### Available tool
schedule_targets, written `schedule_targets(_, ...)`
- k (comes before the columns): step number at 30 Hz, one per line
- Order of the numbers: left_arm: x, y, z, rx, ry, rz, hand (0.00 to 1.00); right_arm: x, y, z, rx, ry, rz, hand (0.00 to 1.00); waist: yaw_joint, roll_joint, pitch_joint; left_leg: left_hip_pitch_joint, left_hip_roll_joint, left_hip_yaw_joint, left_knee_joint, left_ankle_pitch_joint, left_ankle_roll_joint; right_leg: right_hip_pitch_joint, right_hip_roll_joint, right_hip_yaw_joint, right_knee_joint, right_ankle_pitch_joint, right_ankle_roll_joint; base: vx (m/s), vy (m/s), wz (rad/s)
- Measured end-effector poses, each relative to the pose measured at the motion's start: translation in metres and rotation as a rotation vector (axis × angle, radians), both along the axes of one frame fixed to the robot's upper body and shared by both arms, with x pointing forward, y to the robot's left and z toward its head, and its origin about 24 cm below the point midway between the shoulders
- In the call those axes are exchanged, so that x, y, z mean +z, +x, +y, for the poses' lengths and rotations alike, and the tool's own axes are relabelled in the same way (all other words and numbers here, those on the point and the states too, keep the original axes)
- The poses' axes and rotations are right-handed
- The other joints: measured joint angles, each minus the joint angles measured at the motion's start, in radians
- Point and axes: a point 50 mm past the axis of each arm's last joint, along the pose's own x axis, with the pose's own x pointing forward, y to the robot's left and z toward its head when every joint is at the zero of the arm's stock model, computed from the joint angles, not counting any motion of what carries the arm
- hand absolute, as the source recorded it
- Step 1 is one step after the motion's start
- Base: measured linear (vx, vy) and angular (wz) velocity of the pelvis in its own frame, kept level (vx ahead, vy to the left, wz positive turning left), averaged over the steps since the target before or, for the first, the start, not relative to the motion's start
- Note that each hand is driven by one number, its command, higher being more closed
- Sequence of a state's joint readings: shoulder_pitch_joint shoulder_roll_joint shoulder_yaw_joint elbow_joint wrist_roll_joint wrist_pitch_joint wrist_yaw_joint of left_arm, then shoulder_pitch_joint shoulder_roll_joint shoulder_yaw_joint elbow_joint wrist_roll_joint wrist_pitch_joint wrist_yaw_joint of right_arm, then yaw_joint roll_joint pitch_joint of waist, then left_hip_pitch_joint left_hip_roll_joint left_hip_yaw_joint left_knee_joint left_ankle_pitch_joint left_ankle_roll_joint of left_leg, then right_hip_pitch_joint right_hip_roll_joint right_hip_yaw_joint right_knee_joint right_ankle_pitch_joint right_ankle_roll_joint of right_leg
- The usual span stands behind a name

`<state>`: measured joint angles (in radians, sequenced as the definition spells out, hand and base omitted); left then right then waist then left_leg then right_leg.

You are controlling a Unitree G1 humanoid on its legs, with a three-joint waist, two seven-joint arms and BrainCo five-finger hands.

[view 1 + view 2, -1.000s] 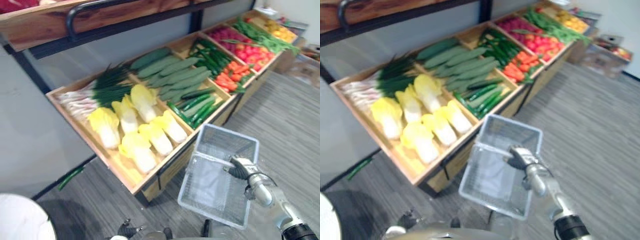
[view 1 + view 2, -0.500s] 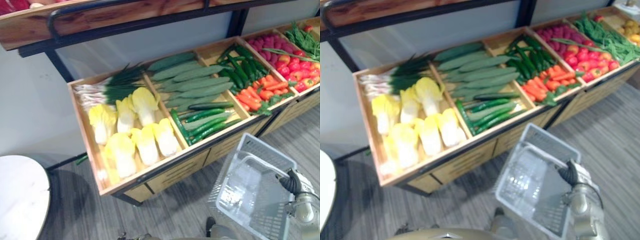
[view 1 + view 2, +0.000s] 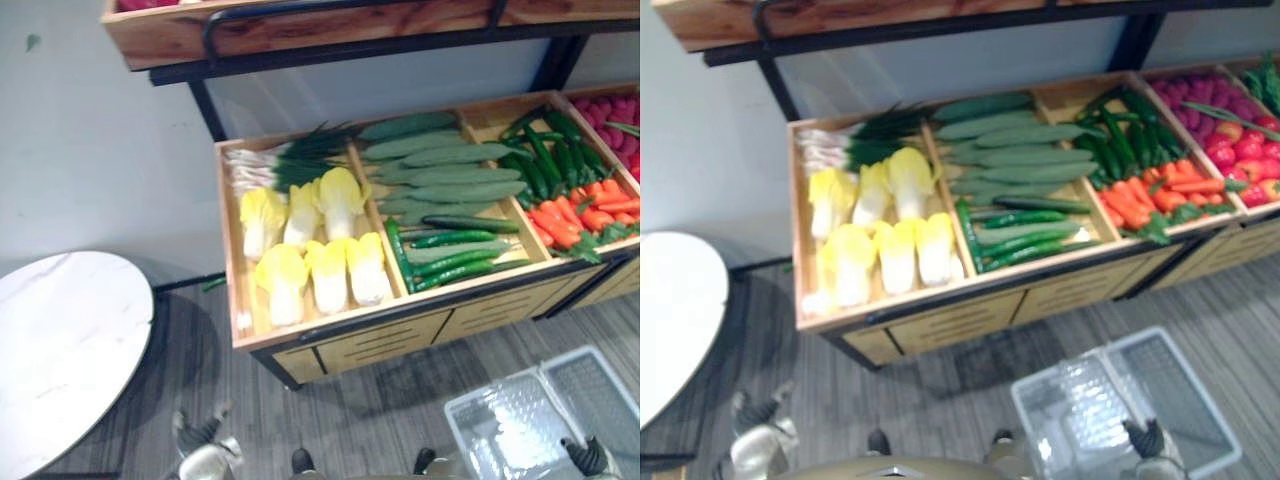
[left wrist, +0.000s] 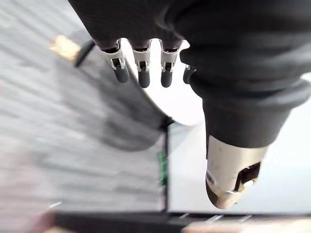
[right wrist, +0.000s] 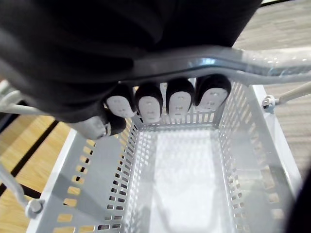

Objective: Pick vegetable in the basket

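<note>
My right hand (image 3: 1146,441) is low at the right with a pale perforated basket (image 3: 530,425) hanging from it. In the right wrist view its fingers (image 5: 180,102) are curled round the basket's handle (image 5: 228,60), and the basket's inside (image 5: 180,174) holds nothing. In front stands a wooden vegetable stand (image 3: 400,335) with napa cabbages (image 3: 310,250), green onions (image 3: 290,160), long pale green gourds (image 3: 450,170), small cucumbers (image 3: 455,252) and carrots (image 3: 575,212). My left hand (image 3: 203,450) hangs low at the left, away from the stand, its fingers (image 4: 141,73) relaxed and holding nothing.
A round white table (image 3: 60,350) stands at the left, close to my left hand. A wooden upper shelf (image 3: 350,25) on a dark frame overhangs the back of the stand. Grey plank floor (image 3: 380,410) lies between me and the stand's front.
The camera has swung, so the stand now sits square on and the white table shows at the left. The basket stays in my right hand, lower in the picture.
</note>
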<state>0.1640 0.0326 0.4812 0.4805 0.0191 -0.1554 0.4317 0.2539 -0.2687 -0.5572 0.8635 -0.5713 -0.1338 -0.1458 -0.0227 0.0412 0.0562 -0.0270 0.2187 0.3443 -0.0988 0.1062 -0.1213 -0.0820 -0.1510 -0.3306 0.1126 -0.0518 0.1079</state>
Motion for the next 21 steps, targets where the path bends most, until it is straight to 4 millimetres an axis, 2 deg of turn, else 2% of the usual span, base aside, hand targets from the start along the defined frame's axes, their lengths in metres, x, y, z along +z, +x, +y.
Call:
schedule_targets(3,0.028,0.008,0.009,0.076,0.125,-0.116,0.00,-0.005,-0.016,0.002,-0.082,0.025,0.014,1.00,-0.001,-0.001,0.000,0.018,-0.023,0.009,-0.002,-0.007,0.011,0.034,-0.021,0.007,-0.033,0.028,0.010,0.02,0.103,0.01)
schedule_targets(6,0.049,0.014,0.008,0.132,0.184,-0.207,0.00,-0.009,-0.025,0.004,-0.123,0.045,0.026,1.00,0.000,-0.011,-0.005,0.034,-0.033,0.032,-0.002,-0.020,0.011,0.052,-0.026,0.020,-0.062,0.047,0.024,0.04,0.055,-0.15)
schedule_targets(10,0.069,0.026,0.000,0.134,0.228,-0.299,0.00,-0.011,-0.023,0.008,-0.122,0.057,0.024,1.00,0.001,-0.013,-0.007,0.040,-0.030,0.061,-0.003,-0.025,0.007,0.053,-0.019,0.041,-0.088,0.068,0.026,0.05,0.012,-0.20)
schedule_targets(15,0.076,0.045,-0.014,0.077,0.217,-0.349,0.00,-0.016,-0.020,0.018,-0.091,0.081,0.034,1.00,-0.003,-0.030,-0.012,0.054,-0.018,0.088,-0.003,-0.026,0.004,0.053,-0.004,0.065,-0.100,0.073,0.023,0.07,-0.015,-0.18)
schedule_targets(16,0.077,0.054,-0.018,0.051,0.207,-0.357,0.00,-0.017,-0.016,0.021,-0.069,0.087,0.034,1.00,-0.003,-0.033,-0.013,0.067,-0.017,0.100,-0.003,-0.028,0.002,0.054,0.001,0.070,-0.104,0.075,0.020,0.06,-0.007,-0.19)
schedule_targets(19,0.070,0.064,-0.024,0.006,0.190,-0.326,0.00,-0.018,-0.007,0.027,-0.024,0.096,0.030,1.00,-0.006,-0.039,-0.016,0.069,-0.014,0.113,-0.003,-0.029,0.001,0.051,0.009,0.088,-0.113,0.078,0.017,0.04,-0.009,-0.18)
schedule_targets(21,0.060,0.071,-0.030,-0.030,0.167,-0.276,0.00,-0.019,0.001,0.030,0.004,0.102,0.023,1.00,-0.018,-0.046,-0.015,0.072,-0.014,0.118,-0.003,-0.031,-0.002,0.050,0.012,0.096,-0.119,0.078,0.016,0.05,-0.008,-0.07)
